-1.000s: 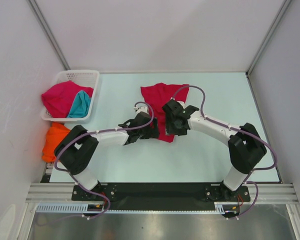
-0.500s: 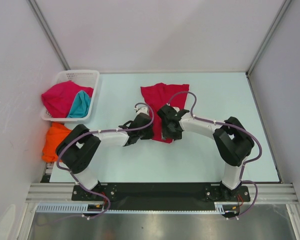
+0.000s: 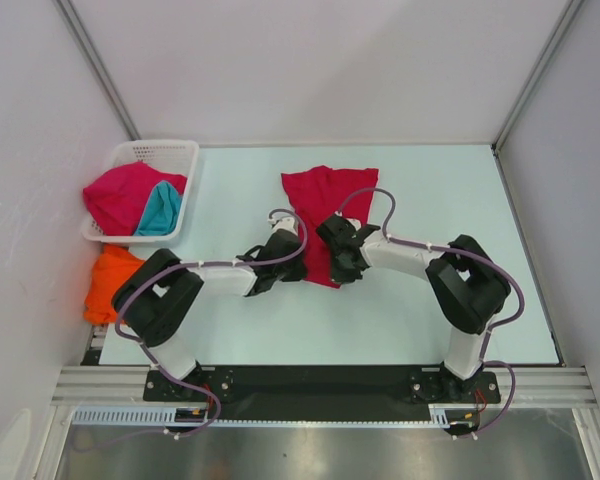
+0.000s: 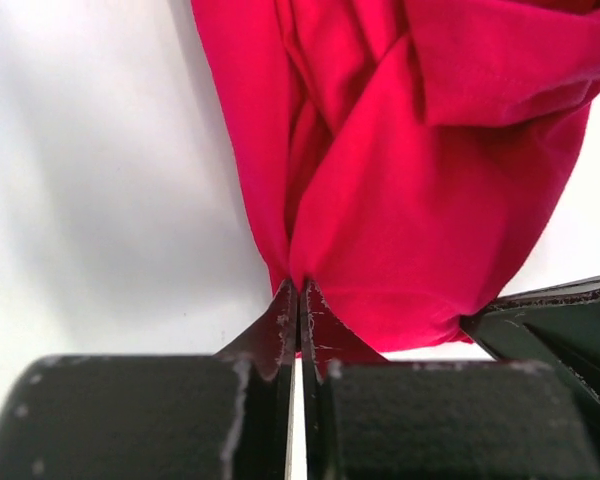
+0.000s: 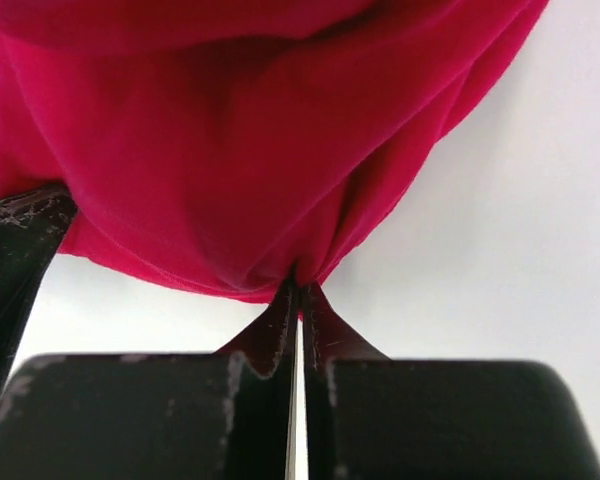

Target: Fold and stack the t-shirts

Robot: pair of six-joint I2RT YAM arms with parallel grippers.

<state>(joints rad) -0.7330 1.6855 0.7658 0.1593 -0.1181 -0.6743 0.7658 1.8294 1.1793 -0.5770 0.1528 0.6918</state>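
A crimson-red t-shirt (image 3: 328,198) lies crumpled at the middle of the table, its near end drawn narrow. My left gripper (image 3: 300,266) is shut on that near hem at its left; in the left wrist view the tips (image 4: 300,292) pinch the red cloth (image 4: 410,180). My right gripper (image 3: 338,270) is shut on the same hem a little to the right, its tips (image 5: 298,287) pinching a gather of the cloth (image 5: 230,150). The two grippers stand close together. Another crimson t-shirt (image 3: 120,194) and a teal one (image 3: 161,212) fill the basket. An orange t-shirt (image 3: 108,280) lies at the table's left edge.
A white lattice basket (image 3: 158,153) stands at the far left of the table. Pale walls close in the table on the left, the back and the right. The right arm's elbow (image 3: 470,280) rises over the right half of the table.
Both grippers have closed on the near hem of the red t-shirt. The right gripper moved left and nearer, and its elbow swung inward. The shirt's near edge is now bunched.
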